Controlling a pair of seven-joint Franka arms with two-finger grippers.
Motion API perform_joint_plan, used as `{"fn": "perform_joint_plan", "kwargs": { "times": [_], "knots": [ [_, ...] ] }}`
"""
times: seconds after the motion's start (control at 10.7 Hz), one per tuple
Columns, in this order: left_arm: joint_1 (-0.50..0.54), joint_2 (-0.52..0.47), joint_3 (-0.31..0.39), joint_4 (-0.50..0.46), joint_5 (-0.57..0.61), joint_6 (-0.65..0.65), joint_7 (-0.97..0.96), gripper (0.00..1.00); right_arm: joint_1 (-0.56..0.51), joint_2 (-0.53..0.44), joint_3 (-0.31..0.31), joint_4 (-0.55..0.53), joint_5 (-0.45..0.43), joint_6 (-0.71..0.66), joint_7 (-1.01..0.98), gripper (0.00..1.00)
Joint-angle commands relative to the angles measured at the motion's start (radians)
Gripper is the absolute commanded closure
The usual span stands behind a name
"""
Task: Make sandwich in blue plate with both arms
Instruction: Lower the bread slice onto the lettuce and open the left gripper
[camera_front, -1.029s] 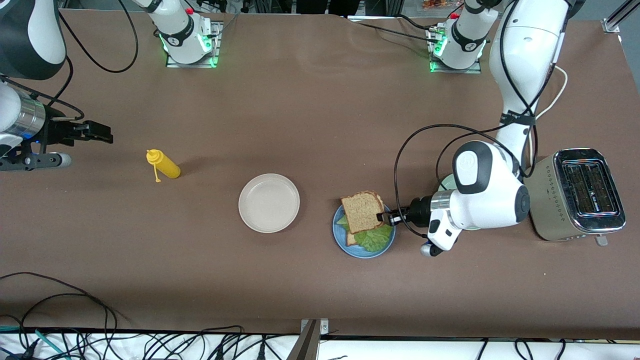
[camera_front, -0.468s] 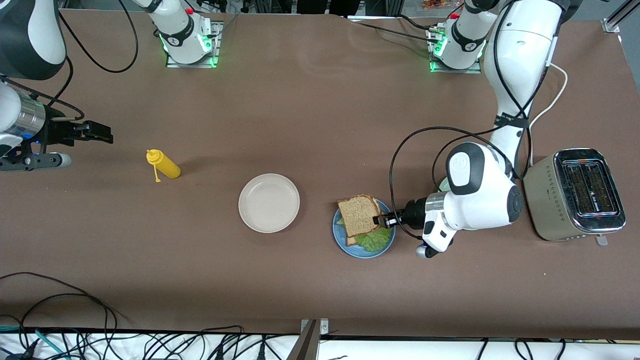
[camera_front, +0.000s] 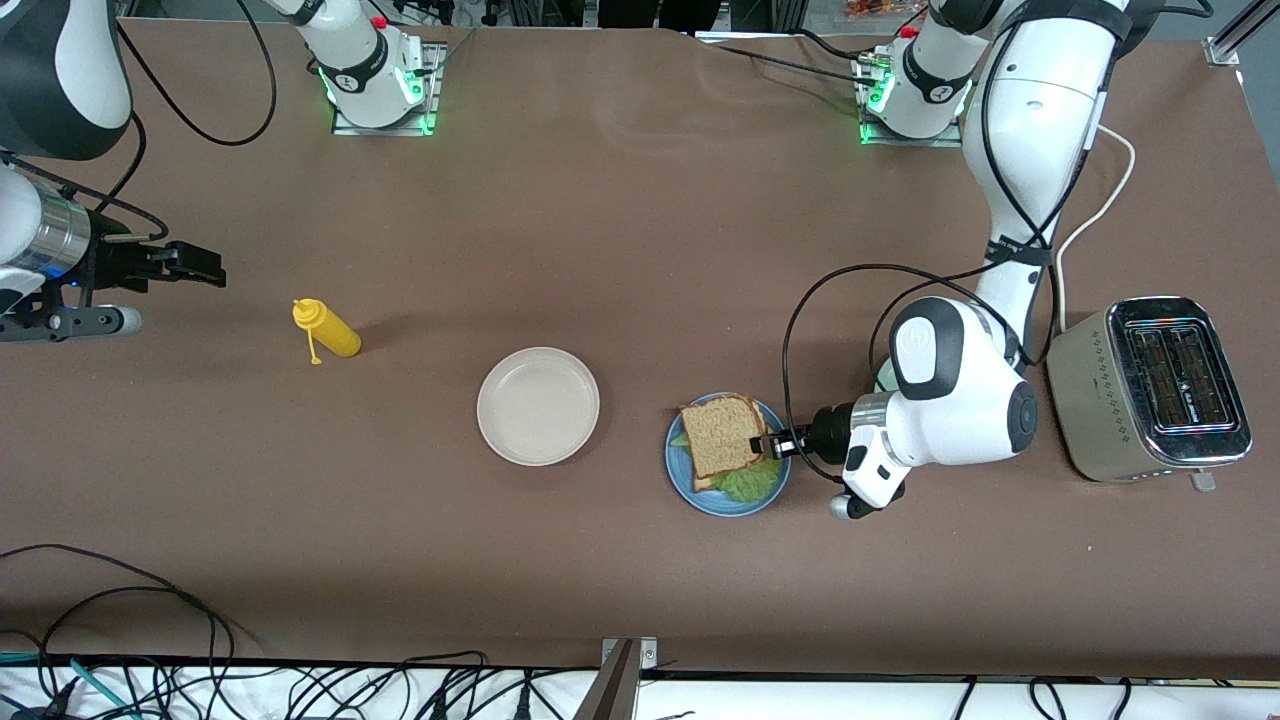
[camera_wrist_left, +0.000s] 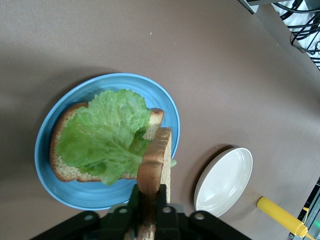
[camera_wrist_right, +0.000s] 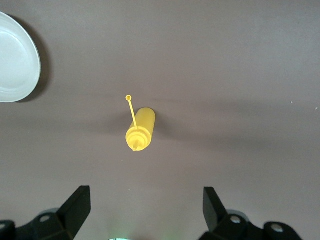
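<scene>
The blue plate holds a bottom bread slice with a crinkly green lettuce leaf on it; the leaf also shows in the front view. My left gripper is shut on the crust edge of the top bread slice and holds it just over the lettuce and plate. In the left wrist view this slice stands edge-on between the jaws of my left gripper. My right gripper is open and empty, waiting above the table at the right arm's end.
A beige plate sits beside the blue plate toward the right arm's end. A yellow squeeze bottle lies farther along that way, also in the right wrist view. A silver toaster stands at the left arm's end.
My left gripper has carried the top bread slice nearer the camera and lower, so it now lies squarely over the lettuce and plate. The right arm has not moved.
</scene>
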Motion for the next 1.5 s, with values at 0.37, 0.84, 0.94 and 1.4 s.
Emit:
{"fn": "perform_joint_plan", "kwargs": {
  "times": [0.37,0.84,0.94,1.4],
  "knots": [
    [0.017,0.04,0.01,0.04,-0.032,0.0,0.105,0.51,-0.002,0.0,0.0,0.009,-0.01,-0.011,0.015,0.0],
    [0.035,0.053,0.012,0.044,-0.032,0.001,0.111,0.49,0.0,-0.002,0.002,0.009,-0.01,-0.012,0.015,0.0],
    [0.04,0.05,0.012,0.043,-0.032,0.001,0.111,0.48,0.0,-0.002,0.002,0.009,-0.01,-0.012,0.015,0.0],
    [0.098,-0.027,0.012,0.041,0.146,-0.032,0.132,0.0,0.0,0.002,0.002,0.009,-0.01,0.021,0.017,0.0]
  ]
}}
